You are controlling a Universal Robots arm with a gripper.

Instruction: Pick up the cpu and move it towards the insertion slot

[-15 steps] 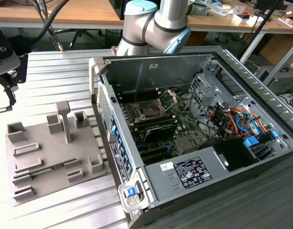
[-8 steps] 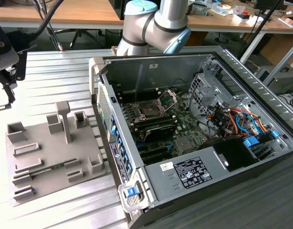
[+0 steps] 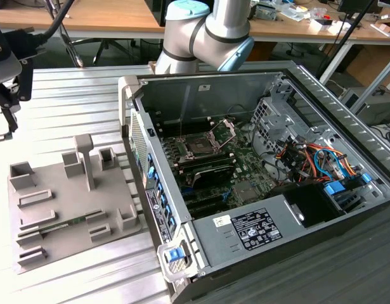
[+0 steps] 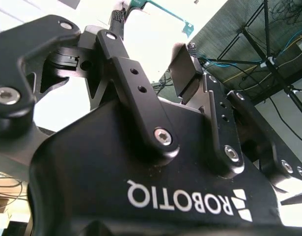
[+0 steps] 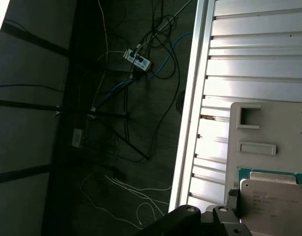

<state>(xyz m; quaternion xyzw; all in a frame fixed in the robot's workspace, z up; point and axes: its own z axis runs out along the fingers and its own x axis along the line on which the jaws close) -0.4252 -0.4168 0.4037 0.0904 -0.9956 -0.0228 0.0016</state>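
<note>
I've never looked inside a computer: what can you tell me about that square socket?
The socket is a square with a dark centre and a shiny metal frame, lying flat on the green board inside the open case. Its hinged bracket stands raised on the exterior view's right side, leaving the centre uncovered.

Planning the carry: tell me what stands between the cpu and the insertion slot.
The computer case's side wall rises between the cpu, at the gripper near the grey tray, and the insertion slot. The slot's bracket is raised; nothing visible covers it.
</note>
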